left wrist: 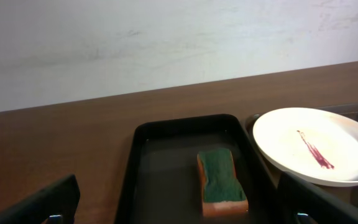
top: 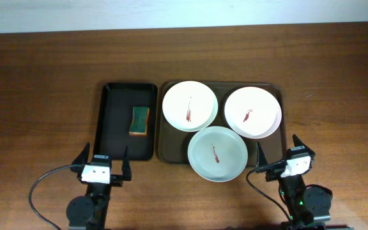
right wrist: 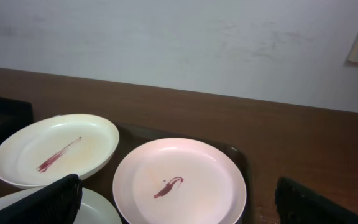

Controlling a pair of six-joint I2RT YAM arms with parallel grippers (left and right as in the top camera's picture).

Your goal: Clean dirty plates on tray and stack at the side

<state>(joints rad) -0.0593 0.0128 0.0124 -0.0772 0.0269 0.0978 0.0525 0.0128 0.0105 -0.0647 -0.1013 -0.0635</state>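
Three dirty plates lie on the dark-brown tray (top: 168,152). The left white plate (top: 190,105) has a dark-red smear; it also shows in the left wrist view (left wrist: 316,146) and the right wrist view (right wrist: 55,149). The right white plate (top: 252,112), also smeared, shows in the right wrist view (right wrist: 179,180). The mint-green plate (top: 217,153) sits in front of them with a smear. My left gripper (top: 102,165) is open and empty at the near end of the black tray. My right gripper (top: 278,151) is open and empty beside the brown tray's near right corner.
A smaller black tray (top: 117,121) lies left of the brown tray and holds a green-topped orange sponge (top: 139,120), also seen in the left wrist view (left wrist: 221,182). Bare wooden table (top: 37,96) surrounds both trays. A pale wall stands at the far edge.
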